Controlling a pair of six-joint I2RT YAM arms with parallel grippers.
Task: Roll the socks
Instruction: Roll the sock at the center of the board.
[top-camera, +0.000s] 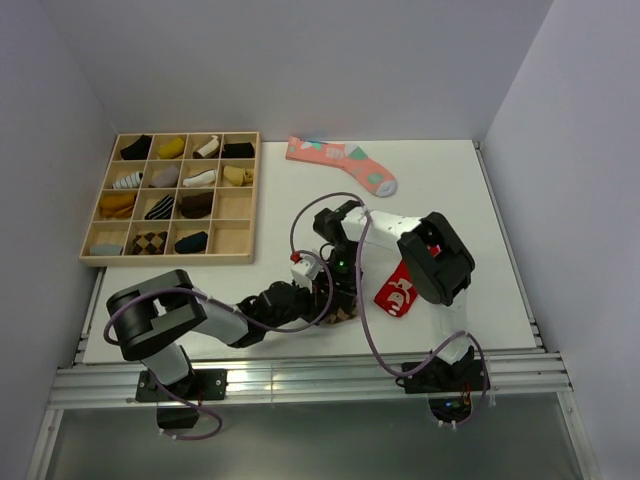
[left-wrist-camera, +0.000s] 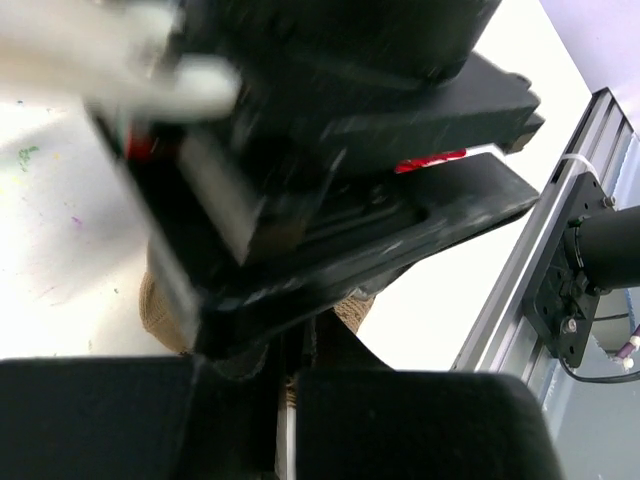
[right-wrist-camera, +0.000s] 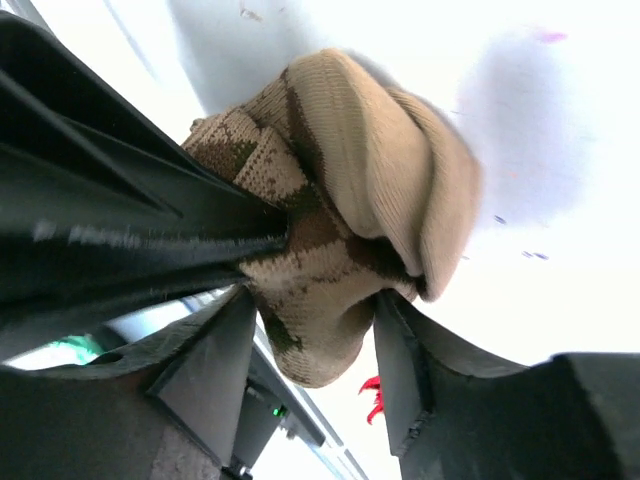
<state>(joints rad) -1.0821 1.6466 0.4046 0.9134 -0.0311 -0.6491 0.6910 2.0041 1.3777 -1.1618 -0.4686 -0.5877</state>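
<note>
The brown-and-tan argyle sock (top-camera: 343, 316) is bunched into a lump near the table's front edge, between both grippers. In the right wrist view the sock (right-wrist-camera: 350, 190) fills the gap of my right gripper (right-wrist-camera: 315, 335) and touches both fingers. My left gripper (top-camera: 318, 300) comes in from the left, and its black fingers (right-wrist-camera: 150, 230) pinch the sock's side. In the left wrist view my left gripper (left-wrist-camera: 287, 400) is nearly closed with a bit of tan knit in the slit. The right gripper's body (left-wrist-camera: 330, 150) hides most of the sock (left-wrist-camera: 160, 310) there.
A red sock with a white figure (top-camera: 397, 292) lies just right of the grippers. A pink sock with teal patches (top-camera: 340, 160) lies at the back. A wooden compartment tray (top-camera: 236, 222) with several rolled socks stands at the left. The metal rail (top-camera: 300, 378) runs along the front edge.
</note>
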